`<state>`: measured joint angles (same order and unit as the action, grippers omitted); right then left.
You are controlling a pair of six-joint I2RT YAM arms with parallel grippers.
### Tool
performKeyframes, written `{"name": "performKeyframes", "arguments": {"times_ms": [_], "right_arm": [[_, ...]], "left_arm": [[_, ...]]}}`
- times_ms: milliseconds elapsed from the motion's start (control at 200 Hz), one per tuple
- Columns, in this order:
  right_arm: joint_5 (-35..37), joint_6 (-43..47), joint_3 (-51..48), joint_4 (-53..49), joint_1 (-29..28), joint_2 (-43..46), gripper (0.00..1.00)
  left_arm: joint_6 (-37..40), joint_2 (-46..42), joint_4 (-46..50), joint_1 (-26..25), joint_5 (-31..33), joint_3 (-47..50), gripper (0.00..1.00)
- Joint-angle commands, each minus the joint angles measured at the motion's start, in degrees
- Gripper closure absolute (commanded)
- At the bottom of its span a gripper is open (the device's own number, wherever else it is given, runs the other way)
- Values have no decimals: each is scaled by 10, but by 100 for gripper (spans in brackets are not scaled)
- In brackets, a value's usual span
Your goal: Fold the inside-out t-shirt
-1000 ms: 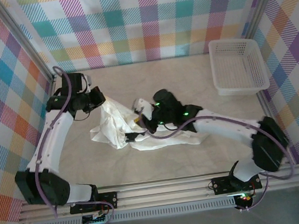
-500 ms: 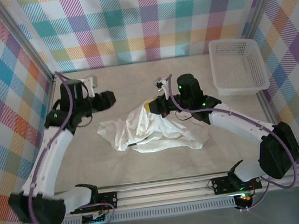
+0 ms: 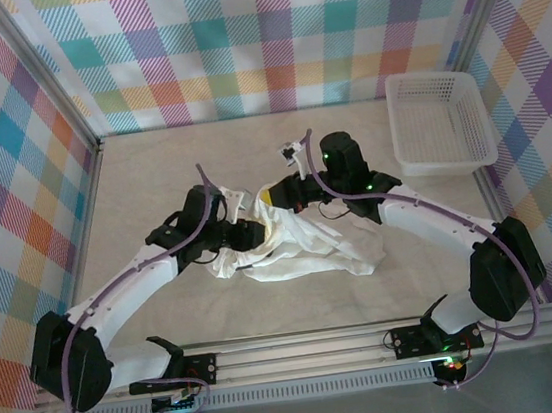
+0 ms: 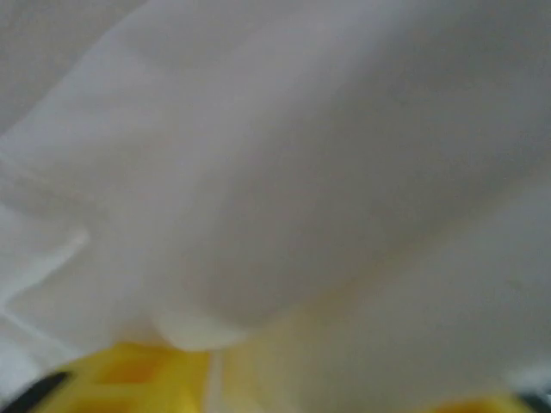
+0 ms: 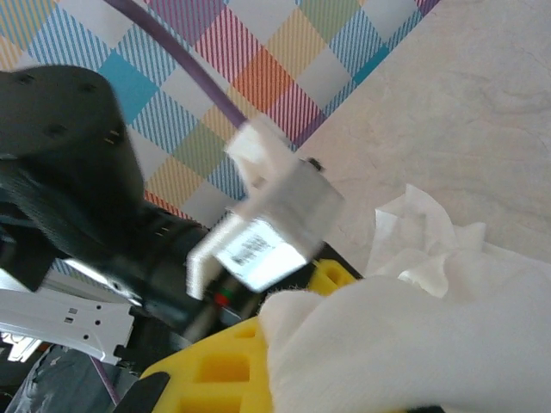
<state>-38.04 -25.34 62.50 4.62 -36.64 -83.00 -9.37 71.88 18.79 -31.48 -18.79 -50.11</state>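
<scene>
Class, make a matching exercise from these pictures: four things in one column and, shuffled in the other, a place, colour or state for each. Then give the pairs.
Things:
1. t-shirt
2. basket
3. right claw
4. walls

Place, colour or state:
A. far right corner of the table
B. shut on white cloth
C. checked in many colours
D. crumpled mid-table

Pairs: 1-D, 2-A, 3-B, 4-C

1. We see the inside-out t-shirt [image 3: 306, 248], plain white thin cloth, crumpled into a wrinkled heap.
2. We find it mid-worktop [image 3: 168, 310], bunched high at its upper left, trailing flatter toward the right.
</scene>
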Motion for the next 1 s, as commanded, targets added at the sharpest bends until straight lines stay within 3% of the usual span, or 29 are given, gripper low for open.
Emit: {"name": "performKeyframes", "arguments": {"times_ms": [0, 90, 190, 305, 415, 470, 505, 545, 595, 800, 910, 1000], "right_arm": [[-12, -4, 26, -9, 3, -8, 100], [11, 0, 18, -26, 10, -9, 100], [31, 13, -4, -40, 43, -27, 100], [90, 106, -3, -99, 82, -99, 100], [38, 136, 92, -204, 89, -186, 94], [0, 103, 117, -206, 89, -195, 87], [1, 71, 109, -177, 89, -180, 74], [22, 36, 85, -140, 89, -150, 61], [80, 3, 45, -105, 90, -100, 54], [189, -27, -131, -10, 52, 93, 60], [113, -65, -168, 20, 22, 119, 65], [42, -130, -182, 74, 4, 105, 60]], "left_arm": [[-11, -6, -81, -2, 39, -5, 79], [-59, -38, -101, 7, 33, 3, 100], [-141, -77, -124, 42, -68, 12, 100], [-196, -91, -82, 51, -203, -35, 100], [-232, -71, -39, 51, -283, -81, 100], [-227, -54, 6, 52, -293, -101, 100], [-226, -47, 14, 51, -295, -104, 100], [-226, -43, 16, 51, -287, -104, 100], [-227, -38, 15, 51, -275, -104, 100], [-258, -11, -24, 52, -270, -103, 100], [-248, 0, -20, 51, -263, -116, 100], [-248, 3, -17, 51, -252, -119, 100]]}}
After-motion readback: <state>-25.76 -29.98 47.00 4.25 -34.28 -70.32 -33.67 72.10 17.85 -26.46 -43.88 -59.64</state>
